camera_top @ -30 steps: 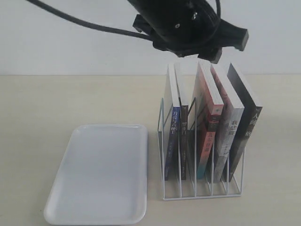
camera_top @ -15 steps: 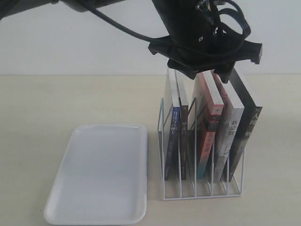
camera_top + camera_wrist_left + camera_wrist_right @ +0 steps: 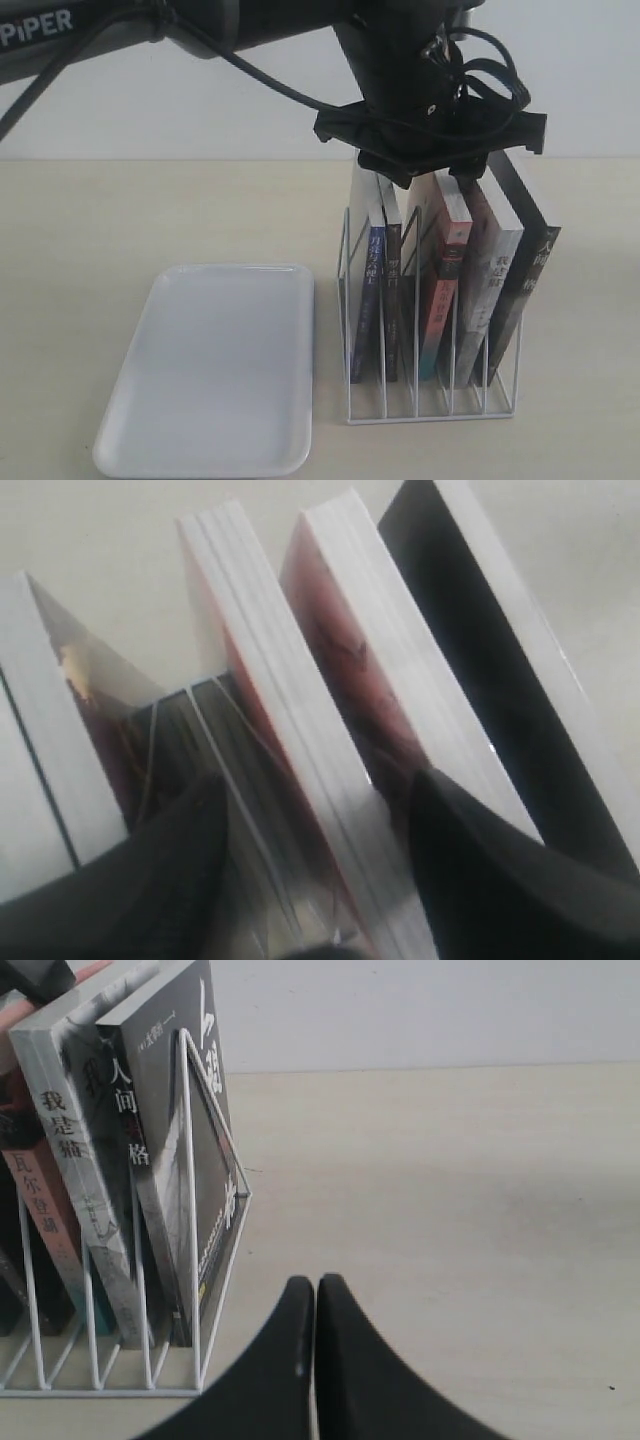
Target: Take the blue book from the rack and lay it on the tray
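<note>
The blue book (image 3: 371, 290) stands upright in the leftmost slot of the white wire rack (image 3: 400, 415), blue spine facing me. The white tray (image 3: 215, 370) lies flat to the rack's left with nothing on it. My left gripper (image 3: 435, 170) hangs over the tops of the middle books, to the right of the blue book. In the left wrist view this gripper (image 3: 318, 780) is open. Its fingers (image 3: 190, 860) straddle the top of a red-covered book (image 3: 300, 720), with a gap on one side. My right gripper (image 3: 316, 1282) is shut, low by the rack's right end.
Right of the blue book the rack holds a dark brown-spined book (image 3: 393, 300), a red-spined one (image 3: 445, 290), a grey one (image 3: 490, 290) and a leaning black one (image 3: 525, 270). The left arm and its cables (image 3: 200, 30) span the upper view.
The left gripper has come down from above the rack onto the tops of the middle books, and more of its arm shows at the upper left. The books have shifted slightly; the tray stays put.
</note>
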